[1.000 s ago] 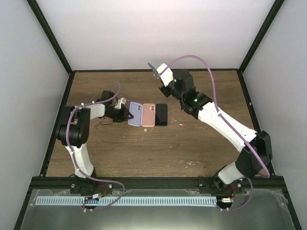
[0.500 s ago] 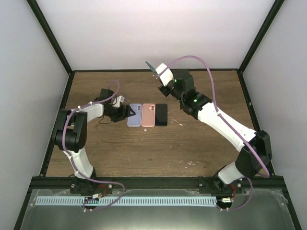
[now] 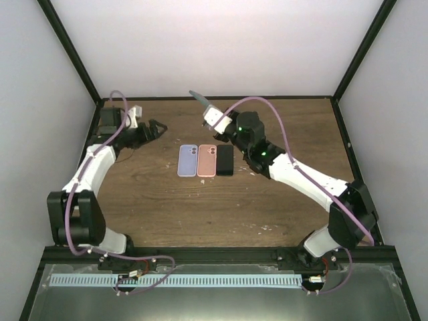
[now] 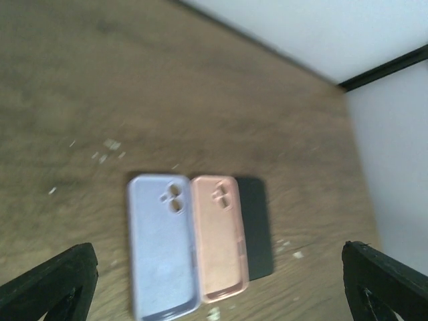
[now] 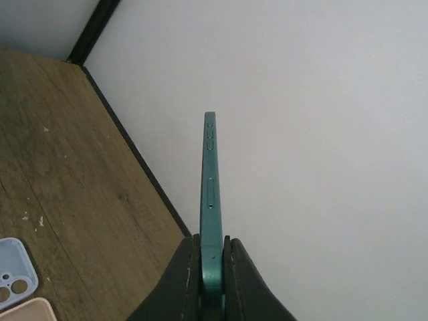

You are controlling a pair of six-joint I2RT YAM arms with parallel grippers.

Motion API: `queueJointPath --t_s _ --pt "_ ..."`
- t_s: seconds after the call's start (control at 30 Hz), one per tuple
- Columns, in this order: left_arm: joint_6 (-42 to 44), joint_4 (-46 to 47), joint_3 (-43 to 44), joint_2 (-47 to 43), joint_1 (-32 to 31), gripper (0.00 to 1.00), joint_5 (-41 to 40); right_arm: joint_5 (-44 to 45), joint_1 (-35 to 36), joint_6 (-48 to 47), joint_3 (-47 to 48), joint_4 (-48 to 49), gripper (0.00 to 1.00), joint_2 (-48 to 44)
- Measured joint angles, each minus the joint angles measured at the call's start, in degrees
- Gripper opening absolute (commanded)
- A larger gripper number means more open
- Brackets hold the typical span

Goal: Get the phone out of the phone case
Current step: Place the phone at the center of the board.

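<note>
A teal phone (image 5: 210, 180) is held edge-on, clamped at its lower end by my right gripper (image 5: 212, 244), which is shut on it. Seen from above, that phone (image 3: 199, 100) hangs over the back of the table, clear of any case. A lavender phone case (image 3: 187, 160) lies flat on the wood, and wood shows through its camera holes (image 4: 172, 200). My left gripper (image 3: 159, 126) stands open and empty at the back left, well apart from the case. Its dark fingers (image 4: 50, 284) frame the left wrist view.
A pink case (image 3: 208, 160) touches the lavender one on its right, with a black phone (image 3: 225, 160) beside that. All three also appear in the left wrist view: lavender case (image 4: 160, 244), pink case (image 4: 219, 234), black phone (image 4: 256, 227). A black frame rail (image 3: 214, 98) lines the table's back edge.
My left gripper opened, let go at the lavender case's left edge and drew back to the far left corner. My right gripper carried the phone a little to the left.
</note>
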Motion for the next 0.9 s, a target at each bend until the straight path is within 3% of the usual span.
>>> queueJointPath --t_s 0.37,0.7,0.9 --pt "-14.8 10.9 1.7 -10.3 1.5 0.95 12.3 -1.7 5.9 -17.3 -4.5 14.1 0.01 0.8" --pt "-39.9 29.3 -7.9 -10.7 1.5 0.81 19.2 -2.7 7.7 -28.6 -8.0 22.1 0.01 2.9" --pt "-47.3 35.9 -8.8 -9.6 1.2 0.75 19.8 -3.6 9.8 -34.5 -10.1 25.7 0.01 5.6"
